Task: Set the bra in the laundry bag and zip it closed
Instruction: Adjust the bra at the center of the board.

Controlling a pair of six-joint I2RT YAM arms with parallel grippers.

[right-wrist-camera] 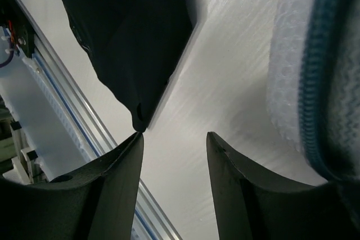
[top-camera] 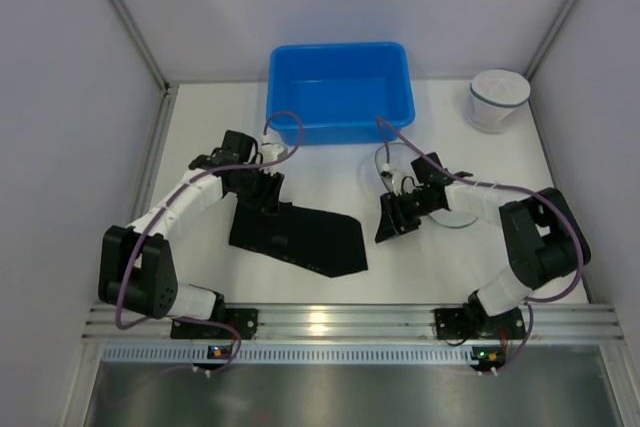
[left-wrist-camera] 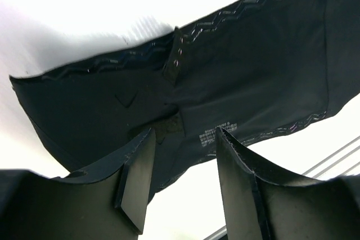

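Note:
The black bra [top-camera: 300, 237] lies flat on the white table, left of centre. My left gripper [top-camera: 268, 197] hovers over its far left end. In the left wrist view the bra [left-wrist-camera: 242, 66] fills the frame beyond my left gripper [left-wrist-camera: 184, 133], whose jaws stand open with nothing pinched between them. My right gripper [top-camera: 392, 222] sits just right of the bra. It is open [right-wrist-camera: 174, 135] over bare table, with a corner of the bra [right-wrist-camera: 135, 32] at its left fingertip. White mesh of the laundry bag [right-wrist-camera: 304, 82] with its teal zipper lies to the right, partly under the right arm [top-camera: 458, 217].
A blue plastic bin [top-camera: 340, 87] stands at the back centre. A white round container with a blue band [top-camera: 498, 99] sits at the back right. The aluminium rail [top-camera: 330, 322] runs along the near edge. Grey walls close in both sides.

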